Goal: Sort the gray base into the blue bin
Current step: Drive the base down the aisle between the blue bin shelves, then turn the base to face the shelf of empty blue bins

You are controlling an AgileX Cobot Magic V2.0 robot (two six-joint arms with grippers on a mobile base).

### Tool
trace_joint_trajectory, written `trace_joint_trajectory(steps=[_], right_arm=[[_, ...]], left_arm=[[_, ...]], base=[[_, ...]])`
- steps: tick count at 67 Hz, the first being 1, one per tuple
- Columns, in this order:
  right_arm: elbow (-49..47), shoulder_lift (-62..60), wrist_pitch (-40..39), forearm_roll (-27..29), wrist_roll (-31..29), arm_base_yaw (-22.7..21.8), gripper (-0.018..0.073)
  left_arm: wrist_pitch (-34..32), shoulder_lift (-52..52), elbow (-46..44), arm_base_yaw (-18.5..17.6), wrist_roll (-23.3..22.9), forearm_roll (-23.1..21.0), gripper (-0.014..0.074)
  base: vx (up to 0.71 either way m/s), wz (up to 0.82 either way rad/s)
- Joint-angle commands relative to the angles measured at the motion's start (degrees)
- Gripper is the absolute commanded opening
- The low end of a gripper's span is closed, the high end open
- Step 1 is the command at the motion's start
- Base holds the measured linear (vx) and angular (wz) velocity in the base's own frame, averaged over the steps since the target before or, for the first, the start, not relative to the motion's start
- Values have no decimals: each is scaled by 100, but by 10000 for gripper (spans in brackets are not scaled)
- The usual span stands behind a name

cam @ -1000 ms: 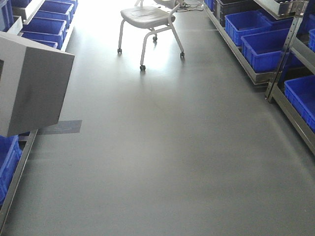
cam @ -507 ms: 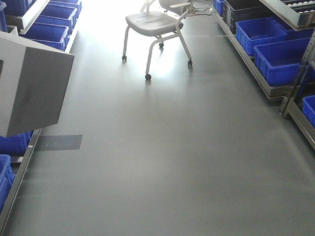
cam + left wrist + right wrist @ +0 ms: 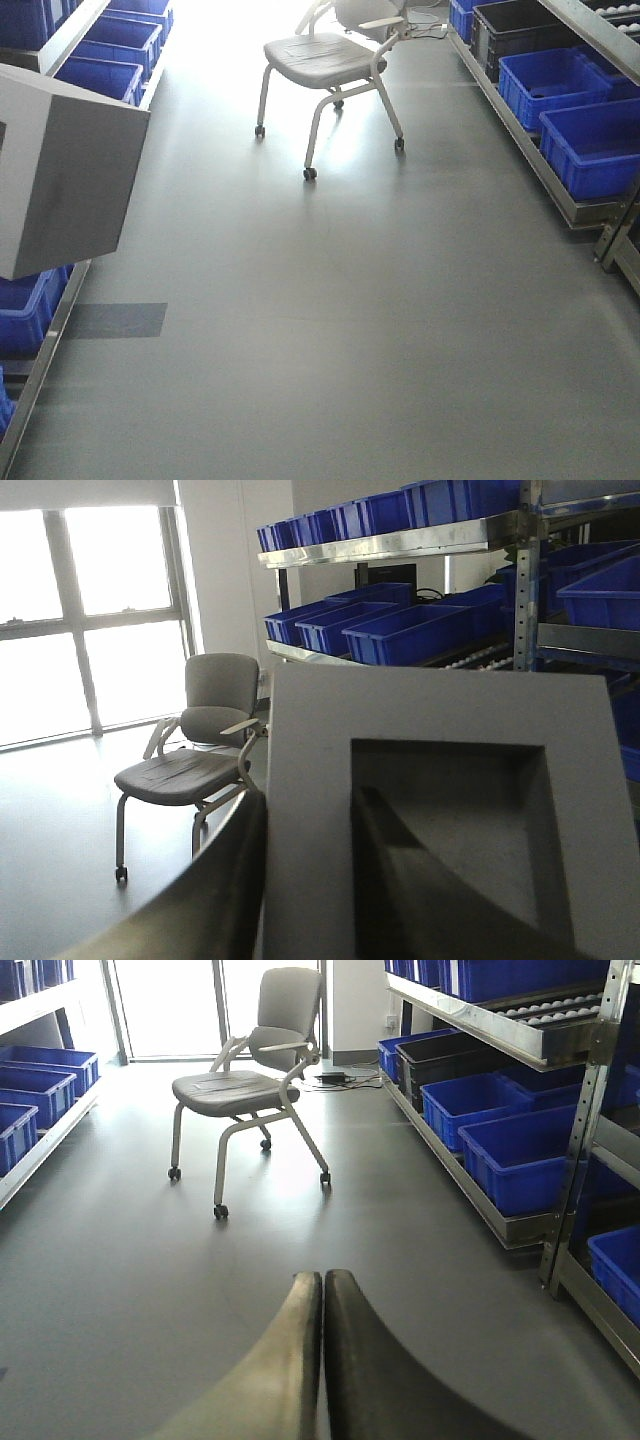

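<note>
Transport step: left gripper [image 3: 310,815] is clamped on the gray base [image 3: 450,810] wall, one finger in the recess, one outside. Base is held up at the floor's left edge. Right gripper [image 3: 322,1290] pressed together, empty. Next: reach a blue bin [image 3: 590,172], lower, release. Bins along the floor's right edge look empty; target unclear.

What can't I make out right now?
Left wrist view: gray base fills the lower right, hiding what's behind; left gripper cut off by the bottom edge.
Front view: the base, cut by the left edge, hides left-shelf bins behind it.
Right wrist view: blue bins alike; target cannot be told.
</note>
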Motion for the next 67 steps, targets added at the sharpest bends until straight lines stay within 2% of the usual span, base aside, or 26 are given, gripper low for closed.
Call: trace_joint_trajectory(steps=[1, 44, 67], right_arm=[[5, 18, -429, -31, -72, -10, -5], [5, 18, -429, -31, -72, -10, -5], [5, 18, -429, -31, -72, -10, -5]], left_arm=[[-632, 27, -190, -30, -78, -53, -6], [-632, 27, -190, -30, -78, -53, -6], [-632, 27, -190, -30, -78, -53, -6]], base=[[29, 0], [26, 2], [22, 48]])
